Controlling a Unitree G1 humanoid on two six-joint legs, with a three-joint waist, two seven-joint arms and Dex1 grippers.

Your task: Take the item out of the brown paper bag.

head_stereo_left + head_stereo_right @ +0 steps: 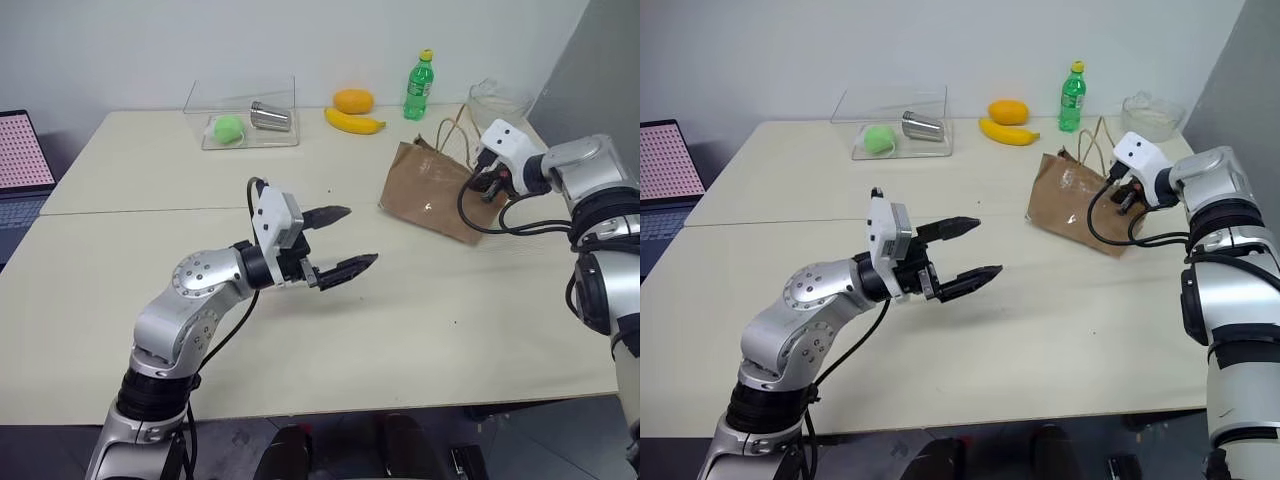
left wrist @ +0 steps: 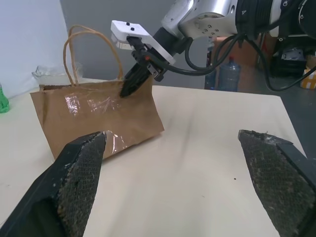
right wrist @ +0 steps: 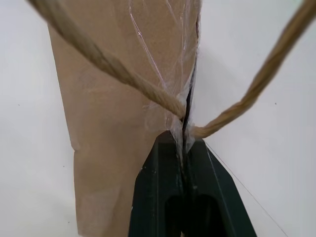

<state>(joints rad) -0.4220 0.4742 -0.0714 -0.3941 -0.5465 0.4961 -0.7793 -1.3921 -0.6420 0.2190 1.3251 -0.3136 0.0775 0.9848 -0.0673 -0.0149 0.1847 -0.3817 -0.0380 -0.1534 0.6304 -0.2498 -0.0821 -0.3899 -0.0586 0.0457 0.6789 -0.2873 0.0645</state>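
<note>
Right gripper (image 3: 183, 143) is clamping the brown paper bag (image 1: 430, 190) rim at frame right — left gripper (image 1: 340, 242), fingers apart, is waiting mid-frame. Next: likely reach inside.

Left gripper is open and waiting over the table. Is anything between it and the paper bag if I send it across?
Nothing visible stands between them. The left gripper hangs open over bare table, and the stretch to the brown paper bag is free. The right gripper is shut on the bag's upper edge, at the far side.
</note>
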